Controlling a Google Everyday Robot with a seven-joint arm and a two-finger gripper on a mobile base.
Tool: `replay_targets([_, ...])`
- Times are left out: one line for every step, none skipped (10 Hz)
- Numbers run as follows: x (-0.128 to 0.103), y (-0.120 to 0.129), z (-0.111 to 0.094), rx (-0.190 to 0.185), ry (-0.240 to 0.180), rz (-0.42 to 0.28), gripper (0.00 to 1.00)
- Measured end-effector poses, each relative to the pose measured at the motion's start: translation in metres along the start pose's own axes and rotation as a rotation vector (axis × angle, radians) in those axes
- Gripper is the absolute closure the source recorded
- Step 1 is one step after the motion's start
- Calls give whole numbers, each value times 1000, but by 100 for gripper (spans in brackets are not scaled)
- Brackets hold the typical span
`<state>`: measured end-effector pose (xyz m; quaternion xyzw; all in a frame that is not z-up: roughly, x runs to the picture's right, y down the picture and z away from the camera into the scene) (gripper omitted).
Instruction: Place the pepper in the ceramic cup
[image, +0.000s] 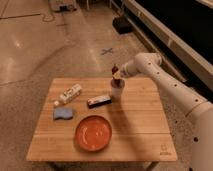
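Wooden table (140, 125) | arm bent | pincer (115, 75) above ceramic cup (116, 91)
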<state>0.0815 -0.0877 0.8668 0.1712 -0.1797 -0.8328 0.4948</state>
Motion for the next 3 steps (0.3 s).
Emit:
replay_targets([1,5,-1,-5,5,-2,28])
replay_targets([9,9,-4,-4,7,-6,22])
replay_targets([20,14,-9,-7,10,-10,20])
